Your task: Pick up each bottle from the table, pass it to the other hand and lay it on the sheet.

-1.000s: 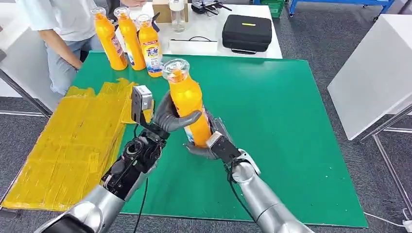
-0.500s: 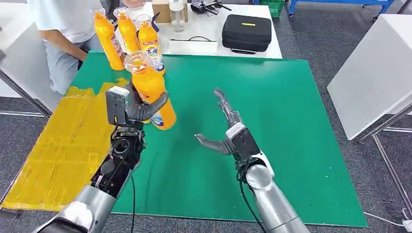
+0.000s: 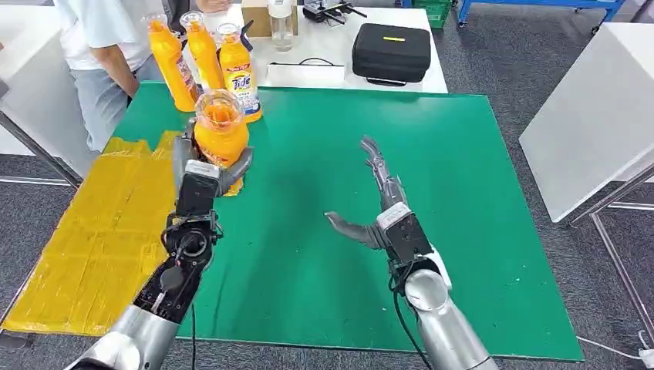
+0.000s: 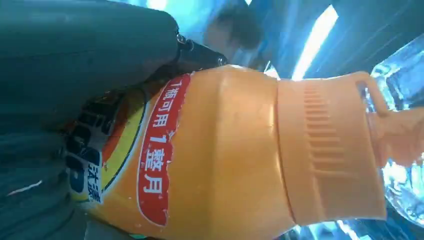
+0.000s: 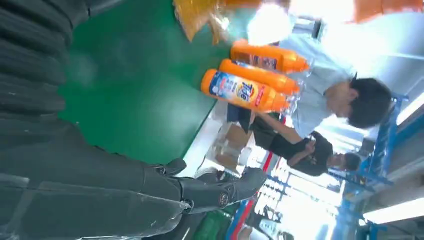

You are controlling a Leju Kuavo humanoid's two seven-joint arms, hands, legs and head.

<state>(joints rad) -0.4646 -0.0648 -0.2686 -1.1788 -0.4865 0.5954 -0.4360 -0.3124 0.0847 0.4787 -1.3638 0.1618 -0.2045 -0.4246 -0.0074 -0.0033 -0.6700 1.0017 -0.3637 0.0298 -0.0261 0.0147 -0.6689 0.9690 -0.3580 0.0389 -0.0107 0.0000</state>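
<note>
Bottle (image 3: 220,131): orange, clear cap, held upright in my left hand (image 3: 207,171), fingers wrapped round its lower body; it hangs above the green mat (image 3: 324,262) right at the far-right corner of the yellow sheet (image 3: 100,231). The wrist view shows the label and ribbed neck close against my grip, so I judge the hold firm.

Right hand (image 3: 378,208): empty, fingers spread, hovering over the mat middle, well apart from the bottle.

Spare bottles (image 3: 204,58): three upright at the far left corner, a person (image 3: 100,46) just behind them.

Step in hand: laying down. I should carry the bottle further left until it is wholly over the sheet, tip it onto its side low down, and let go only once its body rests, since a round bottle may roll.
</note>
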